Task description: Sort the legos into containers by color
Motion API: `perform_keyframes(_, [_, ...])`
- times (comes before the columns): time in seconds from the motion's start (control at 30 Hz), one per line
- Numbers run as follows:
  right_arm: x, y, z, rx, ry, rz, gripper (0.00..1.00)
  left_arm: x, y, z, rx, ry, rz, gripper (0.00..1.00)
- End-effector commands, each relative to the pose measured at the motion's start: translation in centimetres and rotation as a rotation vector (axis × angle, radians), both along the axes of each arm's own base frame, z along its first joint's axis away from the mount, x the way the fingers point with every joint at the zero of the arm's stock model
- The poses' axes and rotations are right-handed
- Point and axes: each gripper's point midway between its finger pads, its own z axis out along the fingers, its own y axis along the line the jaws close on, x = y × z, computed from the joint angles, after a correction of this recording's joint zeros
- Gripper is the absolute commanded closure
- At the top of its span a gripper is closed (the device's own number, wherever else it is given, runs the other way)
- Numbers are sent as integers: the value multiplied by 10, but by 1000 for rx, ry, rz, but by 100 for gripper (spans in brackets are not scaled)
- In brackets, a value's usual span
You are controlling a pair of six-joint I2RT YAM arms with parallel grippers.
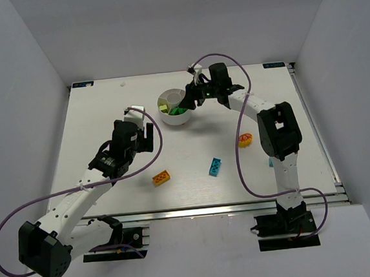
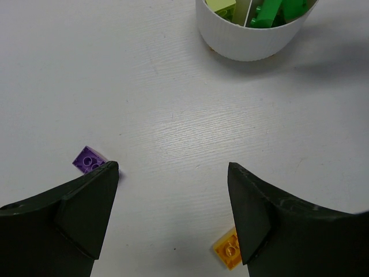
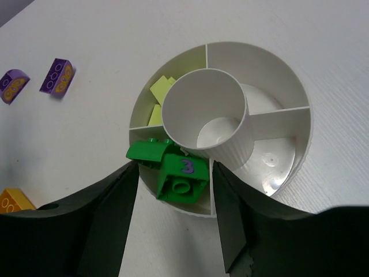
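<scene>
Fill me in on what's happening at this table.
Two robot arms are sorting legos by color into a divided white bowl. The right gripper hangs open over the compartment where green bricks lie; next door sit lime bricks. The left gripper hovers open and empty over the table. A purple brick, an orange brick and a cyan brick lie loose.

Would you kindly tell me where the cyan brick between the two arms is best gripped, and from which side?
Across its two long sides, at mid-length, coming straight down from above: the cyan brick lies flat and slanted on the table, nothing touching it.
</scene>
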Motion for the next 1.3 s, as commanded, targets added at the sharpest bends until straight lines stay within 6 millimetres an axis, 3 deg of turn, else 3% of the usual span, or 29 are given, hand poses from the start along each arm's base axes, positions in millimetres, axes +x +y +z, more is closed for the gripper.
perform_keyframes(0.0, [2, 4, -4, 4, -30, 5, 39, 1, 1, 3, -7, -14, 4, 14])
perform_keyframes(0.23, [-2, 0, 1, 4, -33, 4, 40, 3, 5, 3, -7, -14, 21, 14])
perform_keyframes(0.3, [-4, -3, 17, 12, -61, 3, 45, 3, 6, 2, -17, -12, 38, 18])
perform_keyframes(0.37, [-6, -12, 23, -13, -86, -12, 51, 4, 7, -2, -22, -4, 59, 43])
perform_keyframes(0.4, [-8, -17, 43, -18, -131, -27, 54, 5, 7, -6, -33, 11, 74, 57])
perform_keyframes(0.43, [-2, -28, 46, -66, -169, -83, 56, 5, 8, -6, -42, 17, 93, 69])
perform_keyframes(0.47, [-2, -36, 54, -85, -192, -119, 67, 8, 9, -6, -50, 28, 108, 85])
perform_keyframes(0.53, [-1, -62, 71, -136, -235, -247, 81, 10, 11, -23, -58, 100, 149, 92])
perform_keyframes(0.57, [-4, -76, 93, -121, -247, -313, 88, 15, 11, -23, -72, 113, 163, 91])
perform_keyframes(0.6, [-13, -86, 85, -131, -212, -351, 86, 16, 12, -38, -73, 174, 195, 89])
perform_keyframes(0.63, [-15, -99, 88, -118, -180, -391, 75, 20, 21, -43, -84, 199, 238, 84])
perform_keyframes(0.67, [-28, -113, 100, -84, -131, -411, 53, 22, 22, -49, -100, 229, 248, 77])
perform_keyframes(0.7, [-39, -116, 103, -64, -114, -378, 42, 26, 25, -51, -129, 246, 280, 47])
perform_keyframes(0.73, [-59, -116, 98, -15, -38, -290, 33, 31, 37, -60, -143, 275, 335, 31])
perform_keyframes(0.77, [-71, -125, 110, 14, -27, -266, 21, 33, 40, -64, -167, 302, 345, 20])
perform_keyframes(0.83, [-91, -131, 111, 50, 11, -201, 16, 36, 50, -77, -207, 381, 424, 8])
perform_keyframes(0.87, [-95, -140, 119, 49, -14, -215, 17, 39, 62, -81, -225, 407, 476, 8])
perform_keyframes(0.93, [-95, -157, 115, -3, -64, -262, 22, 39, 70, -85, -256, 460, 548, 8])
perform_keyframes(1.0, [-93, -177, 124, -13, -127, -319, 26, 39, 82, -93, -279, 499, 628, 8])
perform_keyframes(1.1, [-99, -193, 130, 21, -149, -338, 27, 38, 95, -102, -319, 532, 739, 9])
perform_keyframes(1.27, [-110, -202, 142, 73, -149, -308, 29, 36, 103, -122, -357, 608, 838, 15])
